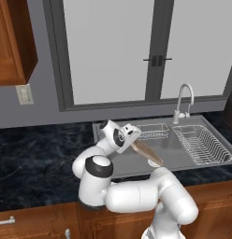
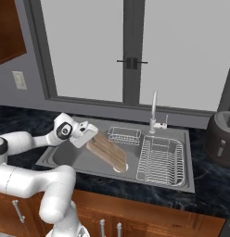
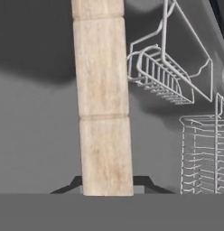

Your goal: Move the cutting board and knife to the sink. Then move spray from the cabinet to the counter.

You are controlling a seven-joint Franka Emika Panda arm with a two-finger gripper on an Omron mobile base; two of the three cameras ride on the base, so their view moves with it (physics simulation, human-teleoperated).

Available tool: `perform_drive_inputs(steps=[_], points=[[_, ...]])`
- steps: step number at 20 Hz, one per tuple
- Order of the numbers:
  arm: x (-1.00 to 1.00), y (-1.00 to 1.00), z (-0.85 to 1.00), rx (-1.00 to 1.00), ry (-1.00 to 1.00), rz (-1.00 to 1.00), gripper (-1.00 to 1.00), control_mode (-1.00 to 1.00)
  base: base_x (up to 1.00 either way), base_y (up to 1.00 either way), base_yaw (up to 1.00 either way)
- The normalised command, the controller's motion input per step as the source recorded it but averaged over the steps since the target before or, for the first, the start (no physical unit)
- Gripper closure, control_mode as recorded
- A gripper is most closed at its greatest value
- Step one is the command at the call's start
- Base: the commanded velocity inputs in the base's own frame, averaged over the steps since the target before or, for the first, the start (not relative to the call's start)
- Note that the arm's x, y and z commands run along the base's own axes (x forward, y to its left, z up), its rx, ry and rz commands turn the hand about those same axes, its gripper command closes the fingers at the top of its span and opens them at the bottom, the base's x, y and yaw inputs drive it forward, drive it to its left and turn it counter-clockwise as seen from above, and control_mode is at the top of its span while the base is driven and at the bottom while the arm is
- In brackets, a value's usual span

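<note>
2 fingers of the gripper (image 2: pixel 91 138) are clamped narrowly on one end of the cutting board (image 2: pixel 107 152), which slants down from the hand into the sink (image 2: pixel 66 159). In the right base view the board's far, rounded end is low in the basin near the drain; I cannot tell whether it touches the bottom. In the left base view the board (image 1: pixel 147 152) shows almost edge-on just past the gripper (image 1: pixel 133 140), over the sink (image 1: pixel 183 161). From the hand view the board (image 3: pixel 103 103) runs as a long tan strip straight away from the fingertips across the grey basin floor. 1 small wire basket (image 2: pixel 124 134) hangs at the back wall of the sink, and 1 wire dish rack (image 2: pixel 160 160) sits in its right part, beside the tap (image 2: pixel 155 115). Black counter (image 1: pixel 33 158) surrounds the basin.
</note>
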Motion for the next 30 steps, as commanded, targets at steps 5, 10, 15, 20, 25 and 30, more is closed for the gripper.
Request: perform_drive_inputs(steps=[5,10,15,20,25,30], points=[[-0.07,-0.22,0.00,0.02,0.00,-0.08,1.00,-1.00,0.00,0.00,0.00],[-0.08,-0.20,0.00,0.00,0.00,-0.16,1.00,-1.00,0.00,0.00,0.00],[-0.20,-0.19,0.00,0.00,0.00,-0.19,1.00,-1.00,0.00,0.00,0.00],[-0.24,-0.17,0.00,0.00,-0.04,-0.18,1.00,-1.00,0.00,0.00,0.00],[-0.30,-0.17,0.00,0.00,-0.05,-0.15,1.00,-1.00,0.00,0.00,0.00],[-0.23,-0.15,0.00,0.00,-0.01,-0.14,1.00,-1.00,0.00,0.00,0.00]])
